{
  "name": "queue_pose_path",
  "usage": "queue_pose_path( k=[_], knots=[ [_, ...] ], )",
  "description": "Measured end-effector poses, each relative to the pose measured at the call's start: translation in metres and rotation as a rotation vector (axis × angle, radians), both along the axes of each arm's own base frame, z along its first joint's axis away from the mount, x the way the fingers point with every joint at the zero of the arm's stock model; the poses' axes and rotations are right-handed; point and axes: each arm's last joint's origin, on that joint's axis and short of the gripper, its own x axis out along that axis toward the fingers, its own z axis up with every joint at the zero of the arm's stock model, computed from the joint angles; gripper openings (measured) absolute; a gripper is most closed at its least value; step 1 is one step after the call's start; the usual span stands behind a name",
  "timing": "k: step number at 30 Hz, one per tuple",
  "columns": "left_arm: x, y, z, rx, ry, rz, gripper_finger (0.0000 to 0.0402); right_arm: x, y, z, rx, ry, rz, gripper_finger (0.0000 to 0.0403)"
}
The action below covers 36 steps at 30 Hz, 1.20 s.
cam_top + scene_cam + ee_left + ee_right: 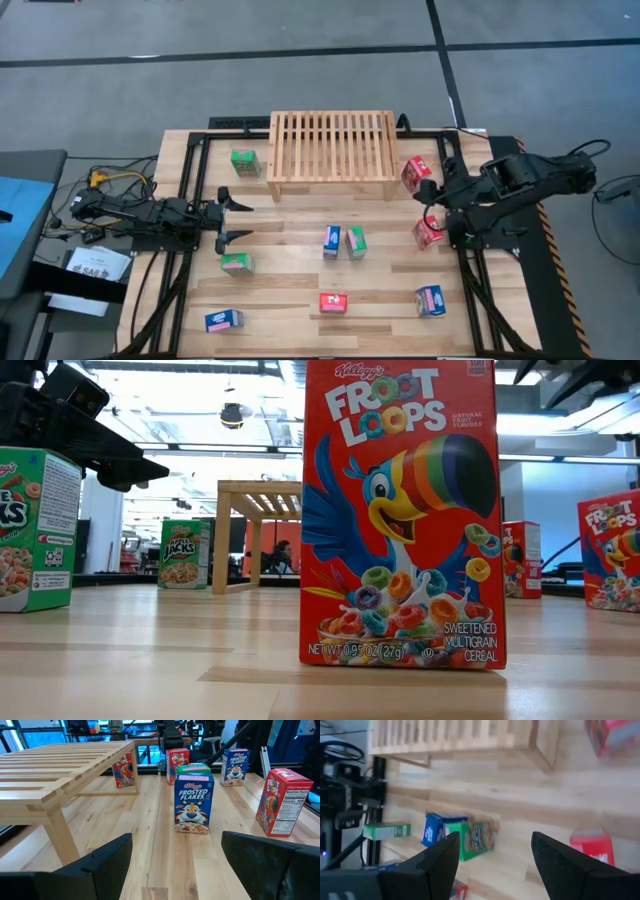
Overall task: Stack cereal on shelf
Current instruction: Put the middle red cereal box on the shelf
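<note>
The shelf, a light-wood slatted rack, stands on its legs at the table's far middle. Small cereal boxes stand scattered on the table. A blue one and a green one stand side by side at the centre, and a red one stands near the front. My left gripper is open and level at the left, facing the blue box, with nothing between its fingers. My right gripper is open and raised, slanting down between two red boxes. It holds nothing.
More boxes stand around: green left of the shelf, green near my left gripper, blue at the front left, blue at the front right. A black frame runs along the table's sides. Bare wood lies in front of the shelf.
</note>
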Motion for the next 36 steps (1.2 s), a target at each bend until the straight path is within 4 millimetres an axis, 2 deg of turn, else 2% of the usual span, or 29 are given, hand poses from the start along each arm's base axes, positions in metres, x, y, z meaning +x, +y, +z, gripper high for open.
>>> queue_pose_path(
  k=[11,24,36],
  knots=[
    [0.0,0.0,0.0,0.0,0.0,0.0,0.0298,0.015,0.008,-0.018,0.076,0.231,0.042,0.0271],
    [0.0,0.0,0.0,0.0,0.0,0.0,0.0298,0.029,0.015,-0.043,0.053,0.573,0.161,0.0271],
    [0.0,0.0,0.0,0.0,0.0,0.0,0.0298,0.029,0.015,-0.073,0.058,0.64,0.161,0.0271]
  ],
)
